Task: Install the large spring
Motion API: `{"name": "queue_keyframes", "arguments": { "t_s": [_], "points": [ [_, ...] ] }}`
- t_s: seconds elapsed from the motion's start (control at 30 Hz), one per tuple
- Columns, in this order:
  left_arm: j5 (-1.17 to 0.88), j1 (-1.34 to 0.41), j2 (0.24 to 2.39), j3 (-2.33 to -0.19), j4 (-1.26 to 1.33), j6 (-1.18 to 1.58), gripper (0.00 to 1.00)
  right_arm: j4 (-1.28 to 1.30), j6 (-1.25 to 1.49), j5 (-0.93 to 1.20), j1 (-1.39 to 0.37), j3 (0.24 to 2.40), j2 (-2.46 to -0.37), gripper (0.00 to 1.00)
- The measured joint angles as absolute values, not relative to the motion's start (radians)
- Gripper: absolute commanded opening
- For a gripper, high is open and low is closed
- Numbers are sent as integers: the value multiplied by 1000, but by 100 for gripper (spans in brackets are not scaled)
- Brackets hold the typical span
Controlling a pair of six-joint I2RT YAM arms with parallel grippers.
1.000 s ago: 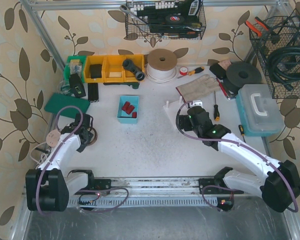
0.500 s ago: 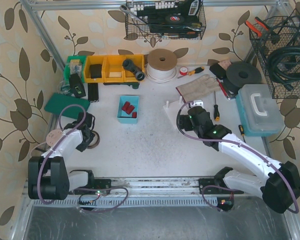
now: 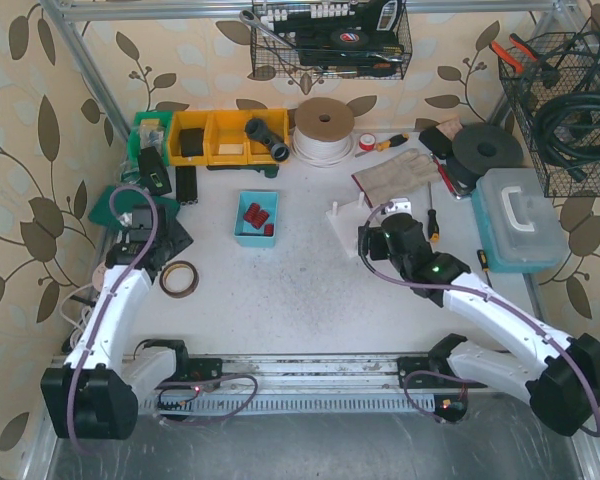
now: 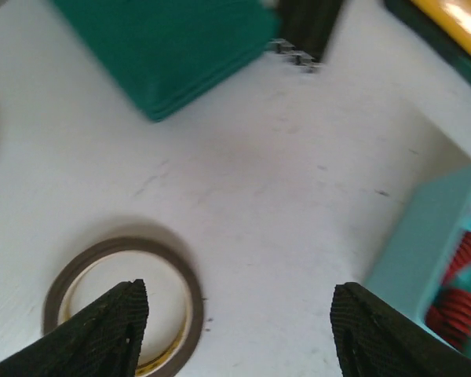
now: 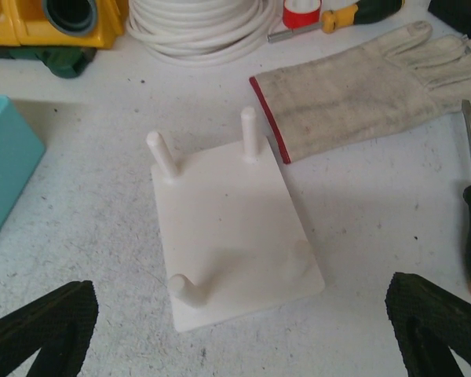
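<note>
Plainly, springs (image 3: 254,213) (red) in tray (image 3: 246,236)

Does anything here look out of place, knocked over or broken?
Nothing looks spilled or broken. The white peg plate sits slightly turned, its pegs all bare; the red springs lie in their blue tray. A tape roll lies loose near the open left gripper.

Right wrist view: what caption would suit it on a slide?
Open right gripper hovers over a white plate, its pegs bare, a glove beside it.
</note>
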State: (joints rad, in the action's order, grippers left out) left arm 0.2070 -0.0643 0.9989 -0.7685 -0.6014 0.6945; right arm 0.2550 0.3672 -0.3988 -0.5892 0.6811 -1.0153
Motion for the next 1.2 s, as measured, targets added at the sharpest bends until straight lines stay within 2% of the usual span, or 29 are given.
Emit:
{"name": "queue_keyframes", "arguments": {
  "t_s": [0.17,0.27,0.4,0.7,0.93,1.2],
  "points": [
    [84,-89,1055,-858,-567,550,75,251,374,-399,-595,684,-1019,99],
    [68,-143,1122,-905,-552,495,69,254,363,-375,-602,685,-1030,98],
    [68,-237,1252,-987,-540,410,54,224,339,-305,-606,680,-1015,97],
    [41,-364,1605,-1230,-519,226,42,191,317,-279,-609,661,-946,96],
    [43,-393,1851,-1469,-606,98,40,190,309,-269,-609,660,-945,96],
    [51,-401,2003,-1562,-688,22,44,183,294,-265,-609,653,-942,94]
  ]
}}
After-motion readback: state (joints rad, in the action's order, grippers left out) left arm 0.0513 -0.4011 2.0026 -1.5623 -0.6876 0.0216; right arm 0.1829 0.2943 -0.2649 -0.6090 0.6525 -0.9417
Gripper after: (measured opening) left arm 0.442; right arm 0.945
